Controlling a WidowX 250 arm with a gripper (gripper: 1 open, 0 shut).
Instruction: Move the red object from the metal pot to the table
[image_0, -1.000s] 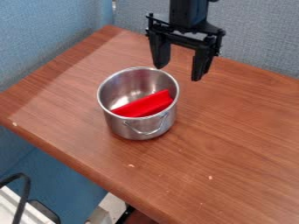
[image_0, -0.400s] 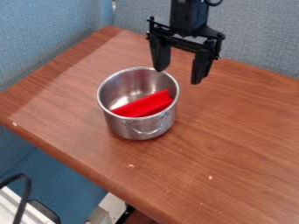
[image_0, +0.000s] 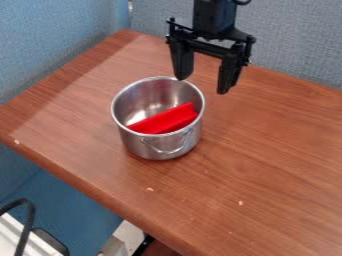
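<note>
The red object (image_0: 166, 120) lies flat inside the metal pot (image_0: 156, 119), slanting from lower left to upper right. That shiny steel pot stands on the reddish-brown table (image_0: 254, 170), its wire handle facing the near side. My gripper (image_0: 205, 80) hangs above and behind the pot's far right rim, pointing straight down. Its two black fingers are spread wide apart and open, with nothing between them.
The table's left corner and near edge drop off to a blue floor or wall (image_0: 54, 40). A dark metal frame (image_0: 20, 230) shows at the bottom left below the table.
</note>
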